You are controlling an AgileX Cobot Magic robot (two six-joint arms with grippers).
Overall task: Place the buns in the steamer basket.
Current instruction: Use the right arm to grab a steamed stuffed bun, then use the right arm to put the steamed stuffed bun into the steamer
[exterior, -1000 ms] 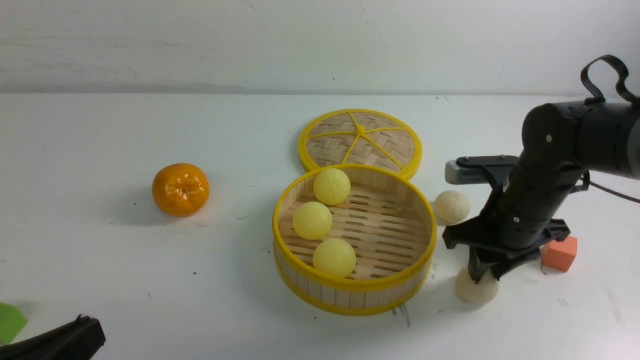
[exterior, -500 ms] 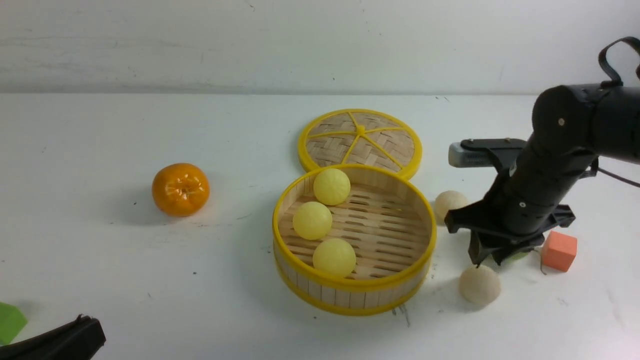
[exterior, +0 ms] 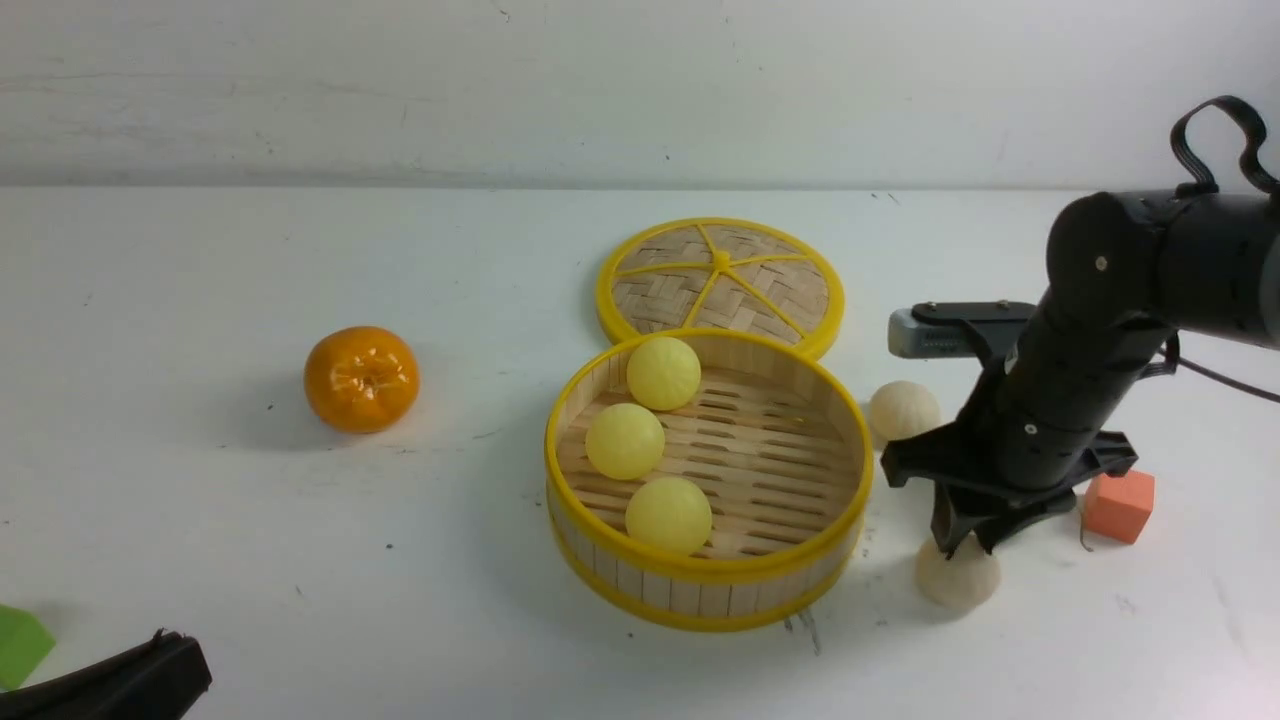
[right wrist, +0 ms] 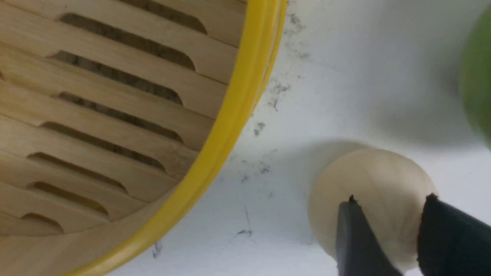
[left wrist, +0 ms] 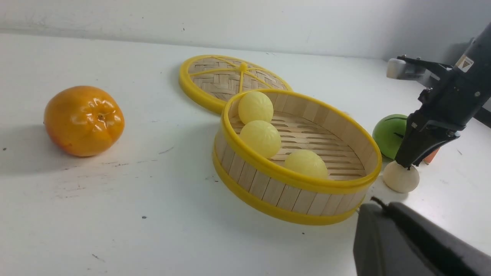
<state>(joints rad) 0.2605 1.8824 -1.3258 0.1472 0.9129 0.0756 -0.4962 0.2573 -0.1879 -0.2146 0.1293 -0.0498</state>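
The steamer basket (exterior: 700, 578) stands mid-table with three pale yellow buns (exterior: 624, 440) inside. One cream bun (exterior: 904, 410) lies on the table just right of the basket. A second cream bun (exterior: 957, 585) rests on the table near the basket's front right. My right gripper (exterior: 960, 548) points down onto it. In the right wrist view its open jaws (right wrist: 391, 199) sit over the top of this bun (right wrist: 368, 176), one finger at its edge. My left gripper (left wrist: 378, 203) is shut and empty, low at the front left corner (exterior: 170, 650).
The woven lid (exterior: 720, 275) lies flat behind the basket. An orange mandarin (exterior: 361, 378) sits to the left. A green striped ball (left wrist: 389, 134) and an orange-red cube (exterior: 1118, 506) are close behind the right gripper. A green scrap (exterior: 20, 645) lies at the front left.
My right gripper lifted off the near cream bun, leaving it on the table, and has come back down onto it. The left arm has not moved.
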